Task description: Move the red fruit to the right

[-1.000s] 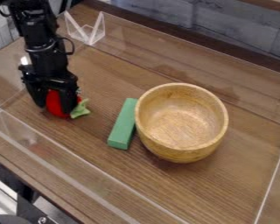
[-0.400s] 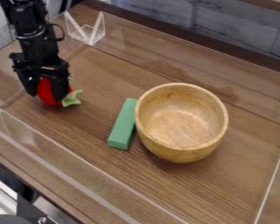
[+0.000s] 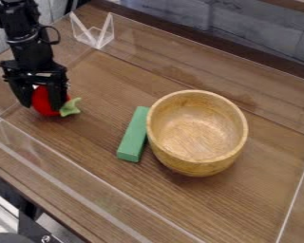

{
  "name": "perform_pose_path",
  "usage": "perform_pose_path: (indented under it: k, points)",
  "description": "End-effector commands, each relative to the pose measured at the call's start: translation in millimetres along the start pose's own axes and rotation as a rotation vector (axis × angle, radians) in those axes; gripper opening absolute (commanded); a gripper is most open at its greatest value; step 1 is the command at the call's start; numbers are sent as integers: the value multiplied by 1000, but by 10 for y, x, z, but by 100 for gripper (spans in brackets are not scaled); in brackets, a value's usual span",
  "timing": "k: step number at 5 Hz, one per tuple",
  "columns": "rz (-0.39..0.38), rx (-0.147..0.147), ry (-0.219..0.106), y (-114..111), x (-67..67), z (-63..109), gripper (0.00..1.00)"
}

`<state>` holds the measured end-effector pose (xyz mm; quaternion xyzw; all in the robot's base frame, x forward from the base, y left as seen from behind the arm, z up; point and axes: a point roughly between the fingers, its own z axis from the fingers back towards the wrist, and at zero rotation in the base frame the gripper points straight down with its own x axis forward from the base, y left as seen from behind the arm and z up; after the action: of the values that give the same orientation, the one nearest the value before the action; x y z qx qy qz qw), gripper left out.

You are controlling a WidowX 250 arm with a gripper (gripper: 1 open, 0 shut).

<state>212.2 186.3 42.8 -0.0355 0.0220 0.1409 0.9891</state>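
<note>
The red fruit, small and round with a pale green leafy tip pointing right, is at the left of the wooden table. My gripper comes down from above with its black fingers on both sides of the fruit, shut on it. I cannot tell whether the fruit touches the table. Part of the fruit is hidden by the fingers.
A flat green rectangular block lies right of the fruit. A wooden bowl stands just right of the block. A clear plastic wall runs along the table's front and left edges, and a clear holder stands at the back left.
My gripper has moved left and slightly back, and the red fruit has moved with it, farther from the green block. Block and bowl have not moved.
</note>
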Motion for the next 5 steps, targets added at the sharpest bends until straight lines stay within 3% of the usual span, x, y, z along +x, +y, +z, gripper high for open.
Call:
perform_pose_path:
  k: [1,4,5]
  points:
    - [-90,35,-74,90,53,316,0]
    - [-34,10,-85,83,93,519,0]
    - [60,4,-90,9,30,515,0]
